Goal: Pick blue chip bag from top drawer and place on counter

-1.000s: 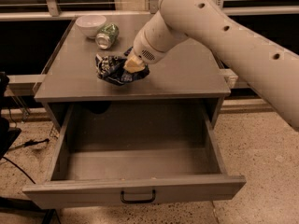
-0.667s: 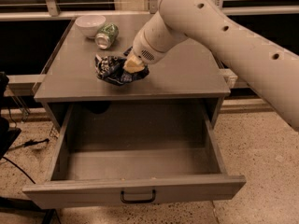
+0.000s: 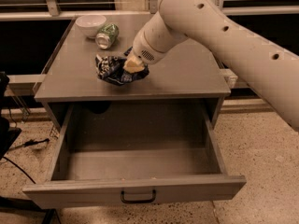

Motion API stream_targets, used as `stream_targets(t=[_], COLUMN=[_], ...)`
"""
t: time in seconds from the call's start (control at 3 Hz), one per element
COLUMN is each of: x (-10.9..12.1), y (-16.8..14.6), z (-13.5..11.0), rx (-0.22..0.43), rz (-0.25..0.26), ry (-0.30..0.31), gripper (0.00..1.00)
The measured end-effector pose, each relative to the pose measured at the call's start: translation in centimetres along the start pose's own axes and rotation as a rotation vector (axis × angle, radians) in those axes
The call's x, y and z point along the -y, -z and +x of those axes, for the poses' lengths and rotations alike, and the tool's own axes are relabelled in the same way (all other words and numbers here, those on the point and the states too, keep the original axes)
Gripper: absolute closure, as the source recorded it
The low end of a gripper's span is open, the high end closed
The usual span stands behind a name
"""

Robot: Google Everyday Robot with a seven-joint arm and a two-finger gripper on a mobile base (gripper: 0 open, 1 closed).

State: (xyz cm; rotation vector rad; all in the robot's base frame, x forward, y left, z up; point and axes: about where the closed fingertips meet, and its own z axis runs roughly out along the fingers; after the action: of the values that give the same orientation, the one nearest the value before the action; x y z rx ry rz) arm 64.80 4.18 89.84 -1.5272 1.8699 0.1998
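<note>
The blue chip bag (image 3: 110,70), crumpled dark blue foil with pale markings, lies on the counter (image 3: 187,73) near its front left. My gripper (image 3: 132,66) comes down from the upper right on the white arm, and its tip is on the bag's right side. The top drawer (image 3: 187,190) is pulled fully open below the counter. Its inside shows no objects. Its black handle (image 3: 138,197) is at the centre of the front panel.
A white bowl (image 3: 90,25) and a green can (image 3: 107,35) lying on its side are at the counter's back left. The open drawer juts out over the speckled floor. Dark cables and equipment are at the far left.
</note>
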Motion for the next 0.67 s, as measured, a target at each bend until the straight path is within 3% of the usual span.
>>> stream_targets(t=[0.33,0.67], x=[0.00,-0.01], y=[-0.01,-0.01], z=[0.00,0.00], rx=[0.000,0.000], rz=[0.000,0.000], ry=[0.000,0.000], gripper=[0.11,0.00])
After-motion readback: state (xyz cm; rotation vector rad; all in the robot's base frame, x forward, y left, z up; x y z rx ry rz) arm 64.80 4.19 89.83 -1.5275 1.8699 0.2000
